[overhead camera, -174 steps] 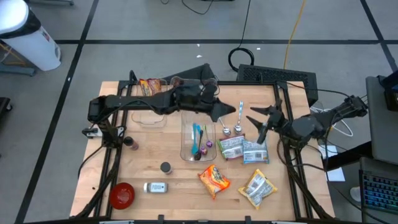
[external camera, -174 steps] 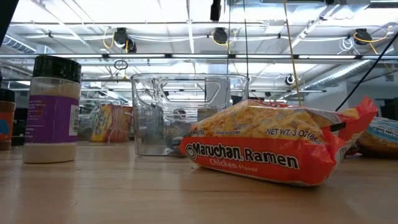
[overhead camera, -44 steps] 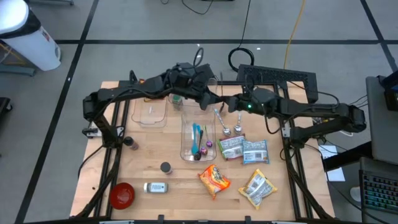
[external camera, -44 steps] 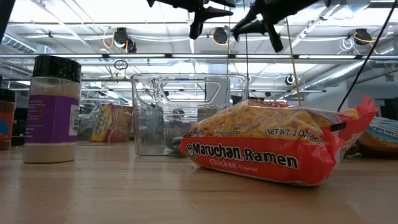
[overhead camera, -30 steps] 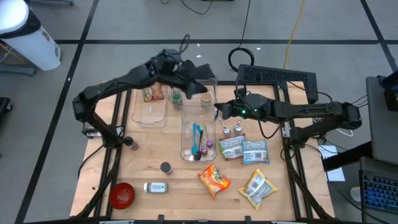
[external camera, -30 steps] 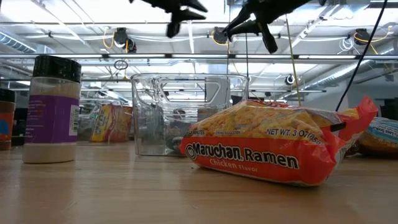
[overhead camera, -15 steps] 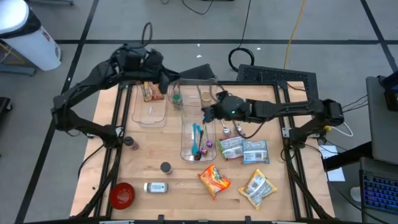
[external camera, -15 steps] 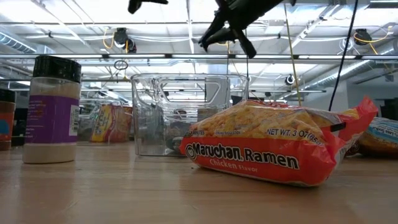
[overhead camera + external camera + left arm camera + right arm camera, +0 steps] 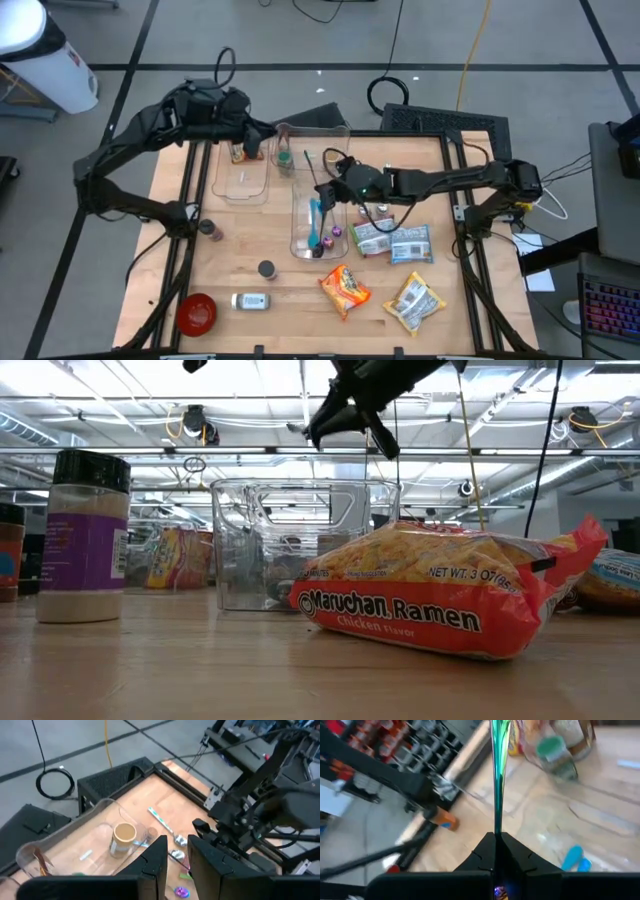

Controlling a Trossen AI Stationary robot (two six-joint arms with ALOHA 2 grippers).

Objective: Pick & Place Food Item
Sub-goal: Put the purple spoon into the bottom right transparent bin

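My right gripper hangs over the clear bin at mid-table, shut on a thin iridescent utensil. The bin holds blue and green utensils. Food packets lie near the front right: an orange ramen packet, shown large in the low view, a yellow packet and two green-white packets. My left gripper is high at the far left, above a clear tray with a packet. Its fingers stand a little apart with nothing between them. My right gripper pinches the utensil's thin handle between its two fingers, near one end. The handle runs straight on past the fingertips, in line with them, toward the table's far left. The fingers come from the table's right, slanting down. The utensil is lifted clear above the bin.
Two spoons lie right of the bin. A far clear container holds a green-lidded jar and a tan-lidded jar. A red bowl, a small bottle, a dark cap and a spice jar stand front left.
My left gripper has drawn back from the far container toward the table's far left corner and risen, tipping flatter. My right gripper, part open before and since shut, has gone toward the table's left and a little down, and now stands over the clear bin.
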